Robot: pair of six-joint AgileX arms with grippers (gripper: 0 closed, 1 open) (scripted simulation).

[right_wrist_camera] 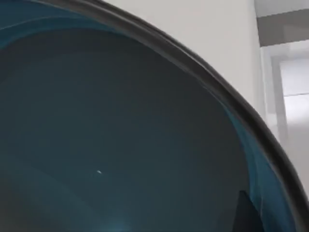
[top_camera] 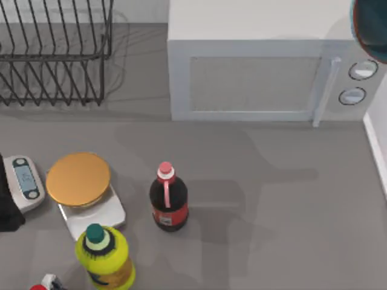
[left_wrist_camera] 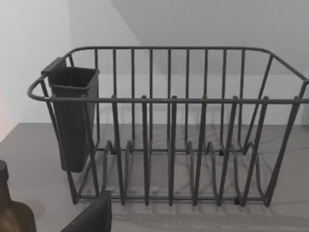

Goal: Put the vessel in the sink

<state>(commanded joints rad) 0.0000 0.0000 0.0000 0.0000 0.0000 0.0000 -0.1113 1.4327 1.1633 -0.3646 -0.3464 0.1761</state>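
Teal vessel (top_camera: 372, 30) hangs at the desk's far right corner, above the microwave (top_camera: 266, 72), close against my right tool's camera; its grip I cannot tell.

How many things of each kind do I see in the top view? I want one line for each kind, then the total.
Bottles: 2, the cola bottle and the yellow bottle
Scales: 2, the orange-topped scale and the small grey scale
Bowls: 1, the teal bowl, cut by the top right corner
Dish racks: 1, the wire rack
Microwaves: 1, the microwave
Total: 7
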